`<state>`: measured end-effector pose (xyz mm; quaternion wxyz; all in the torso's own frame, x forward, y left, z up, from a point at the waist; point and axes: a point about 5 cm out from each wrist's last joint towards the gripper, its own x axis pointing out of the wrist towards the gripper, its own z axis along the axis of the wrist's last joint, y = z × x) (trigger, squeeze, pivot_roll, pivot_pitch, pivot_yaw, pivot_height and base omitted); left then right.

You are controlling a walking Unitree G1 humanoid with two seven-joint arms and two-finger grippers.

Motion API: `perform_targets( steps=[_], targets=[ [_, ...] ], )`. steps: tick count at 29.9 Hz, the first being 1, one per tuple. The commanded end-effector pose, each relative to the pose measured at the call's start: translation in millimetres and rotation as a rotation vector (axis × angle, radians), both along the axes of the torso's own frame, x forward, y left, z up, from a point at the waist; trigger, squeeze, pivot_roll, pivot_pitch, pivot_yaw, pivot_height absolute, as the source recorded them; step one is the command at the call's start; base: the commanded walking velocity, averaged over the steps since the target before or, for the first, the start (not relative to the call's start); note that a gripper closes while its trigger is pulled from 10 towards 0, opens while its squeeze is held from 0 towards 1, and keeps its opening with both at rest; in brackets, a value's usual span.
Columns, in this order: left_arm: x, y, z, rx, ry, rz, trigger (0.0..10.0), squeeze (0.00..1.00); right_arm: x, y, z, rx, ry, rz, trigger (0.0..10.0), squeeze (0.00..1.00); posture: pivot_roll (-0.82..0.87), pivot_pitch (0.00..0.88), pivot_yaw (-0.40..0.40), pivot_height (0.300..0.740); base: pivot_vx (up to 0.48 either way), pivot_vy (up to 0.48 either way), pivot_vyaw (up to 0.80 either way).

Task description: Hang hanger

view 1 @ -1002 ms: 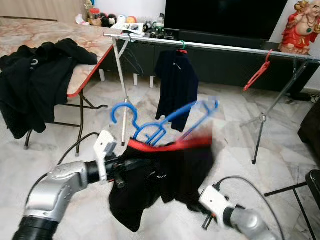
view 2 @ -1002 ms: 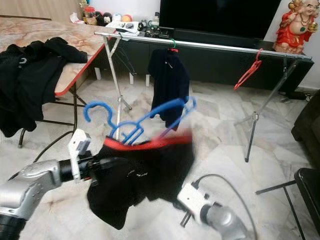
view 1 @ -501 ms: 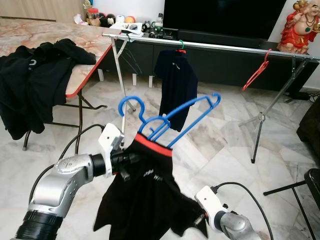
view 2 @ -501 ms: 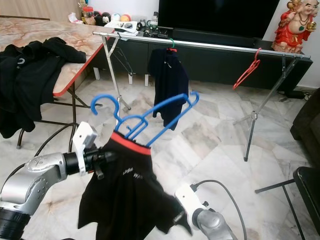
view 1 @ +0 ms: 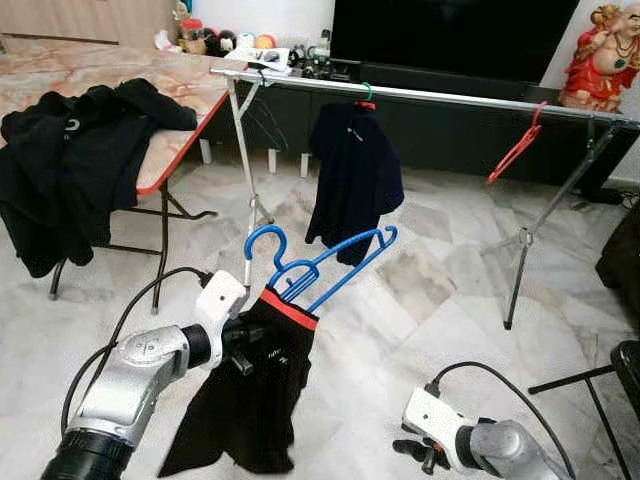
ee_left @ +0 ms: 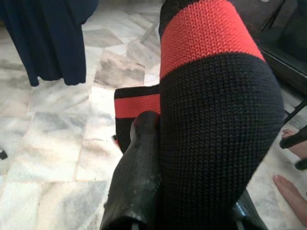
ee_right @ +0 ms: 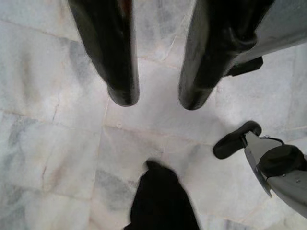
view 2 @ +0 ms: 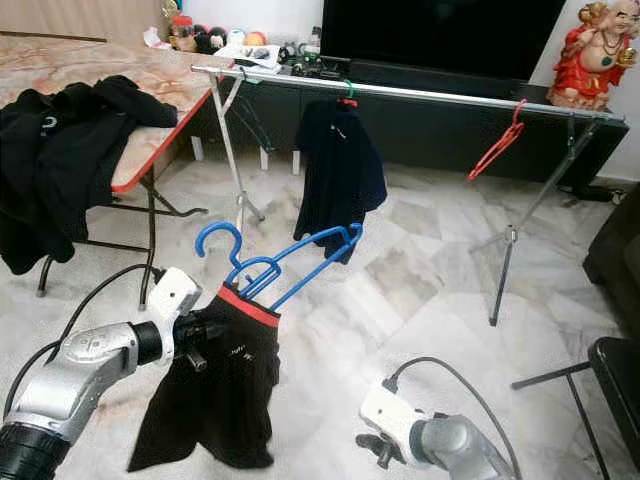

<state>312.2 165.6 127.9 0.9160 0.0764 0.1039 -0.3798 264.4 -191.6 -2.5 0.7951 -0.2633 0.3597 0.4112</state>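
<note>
Left gripper (view 1: 243,345) clamped on black shirt's (view 1: 245,395) red collar (view 1: 290,308), blue hanger (view 1: 315,268) tilted above it, short of rail (view 1: 430,96). Right gripper (ee_right: 153,103) low over floor, fingers parted, holding nothing.

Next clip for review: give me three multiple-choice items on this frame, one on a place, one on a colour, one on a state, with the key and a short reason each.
1. Where does the navy shirt hang?
A. On the metal rail
B. On the folding table
C. On the floor

2. What colour is the hanger carrying the black garment?
A. Green
B. Blue
C. White

3. How is the right end effector?
A. Shut on the hanger
B. Shut on a cable
C. Open, holding nothing

Key:
1. A, its hook sits over the metal rail before the TV stand.
2. B, its hook and bars are blue above the garment's red collar band.
3. C, the right wrist view shows floor between its spread fingers, while the left end effector grips the garment.
</note>
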Motion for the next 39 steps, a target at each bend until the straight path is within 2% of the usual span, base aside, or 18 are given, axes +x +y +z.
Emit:
perform_targets(
  steps=[1, 2, 3, 6, 7, 10, 12, 14, 20, 21, 25, 28, 29, 30, 31, 33, 34, 39],
  targets=[
    [3.7, 1.9, 7, -0.005, -0.044, 0.011, 10.0, 0.00, -1.9, -5.0, 0, -0.060, -0.008, 0.020, 10.0, 0.00, 0.08, 0.053, -0.085, 0.740, 0.000, 0.000, 0.00],
    [3.7, 1.9, 7, -0.005, -0.044, 0.011, 10.0, 0.00, -1.9, -5.0, 0, -0.060, -0.008, 0.020, 10.0, 0.00, 0.08, 0.053, -0.085, 0.740, 0.000, 0.000, 0.00],
    [3.8, 5.1, 6, 0.015, -0.043, 0.016, 10.0, 0.00, -2.7, -10.0, 1, -0.120, -0.019, 0.048, 10.0, 0.00, 0.08, 0.054, -0.083, 0.740, 0.000, 0.000, 0.00],
    [2.8, 14.3, -5, 0.165, -0.030, 0.009, 10.0, 0.00, -1.6, -22.0, 13, -0.236, -0.043, 0.170, 10.0, 0.00, 0.08, 0.055, -0.080, 0.740, 0.000, 0.000, 0.00],
    [2.8, 14.3, -5, 0.165, -0.030, 0.009, 10.0, 0.00, -1.6, -22.0, 13, -0.236, -0.043, 0.170, 10.0, 0.00, 0.08, 0.055, -0.080, 0.740, 0.000, 0.000, 0.00],
    [0.4, 19.4, -14, 0.258, -0.004, -0.025, 10.0, 0.00, 7.1, -27.4, 36, -0.257, -0.080, 0.241, 10.0, 0.00, 0.08, 0.052, -0.078, 0.740, 0.000, 0.000, 0.00],
    [-4.5, 21.6, -23, 0.349, 0.033, -0.083, 10.0, 0.00, 18.4, -22.2, 65, -0.194, -0.150, 0.307, 10.0, 0.00, 0.08, 0.051, -0.076, 0.740, 0.000, 0.000, 0.00],
    [-8.6, 20.8, -29, 0.383, 0.061, -0.133, 10.0, 0.00, 29.3, -10.3, 96, -0.087, -0.233, 0.363, 10.0, 0.00, 0.07, 0.049, -0.075, 0.740, 0.000, 0.000, 0.00],
    [-14.8, 15.8, -21, 0.403, 0.082, -0.245, 10.0, 0.00, 61.2, 12.9, 156, 0.105, -0.390, 0.441, 10.0, 0.00, 0.06, 0.038, -0.074, 0.740, 0.000, 0.000, 0.00],
    [-15.6, 14.7, -17, 0.417, 0.079, -0.276, 10.0, 0.00, 64.9, 17.3, 163, 0.114, -0.396, 0.469, 10.0, 0.00, 0.06, 0.038, -0.074, 0.740, 0.000, 0.000, 0.00],
    [-14.5, 7.8, -4, 0.436, 0.063, -0.325, 10.0, 0.00, 69.3, 26.9, 161, 0.067, -0.367, 0.546, 10.0, 0.00, 0.08, 0.029, -0.081, 0.740, 0.000, 0.000, 0.00],
    [-17.7, 1.4, 0, 0.498, 0.069, -0.406, 10.0, 0.00, 71.2, 43.3, 158, 0.111, -0.296, 0.631, 10.0, 0.00, 0.09, 0.025, -0.088, 0.740, 0.000, 0.000, 0.00],
    [-17.6, 1.1, -1, 0.506, 0.067, -0.410, 10.0, 0.00, 70.8, 45.0, 156, 0.130, -0.260, 0.649, 10.0, 0.31, 0.09, 0.020, -0.094, 0.740, 0.000, 0.000, 0.00],
    [-17.4, 0.9, -1, 0.509, 0.065, -0.412, 10.0, 0.00, 70.5, 45.6, 155, 0.140, -0.237, 0.662, 10.0, 0.31, 0.09, 0.020, -0.094, 0.740, 0.000, 0.000, 0.00],
    [-16.4, 1.2, -1, 0.509, 0.071, -0.394, 10.0, 0.00, 69.7, 45.1, 149, 0.127, -0.192, 0.688, 10.0, 1.00, 0.10, 0.016, -0.099, 0.740, 0.000, 0.000, 0.00],
    [-17.2, -0.6, 1, 0.511, 0.070, -0.403, 10.0, 0.00, 69.3, 45.5, 143, 0.102, -0.177, 0.703, 10.0, 1.00, 0.10, 0.015, -0.103, 0.740, 0.000, 0.000, 0.00],
    [-19.4, -6.0, 7, 0.497, 0.060, -0.432, 10.0, 0.00, 69.8, 49.3, 139, 0.105, -0.184, 0.703, 10.0, 0.00, 0.10, 0.013, -0.104, 0.740, 0.000, 0.000, 0.00],
    [-24.8, -16.6, 13, 0.485, 0.063, -0.503, 10.0, 0.00, 71.9, 59.6, 139, 0.159, -0.217, 0.714, 10.0, 0.00, 0.11, 0.009, -0.102, 0.740, 0.000, 0.000, 0.00]
  ],
)
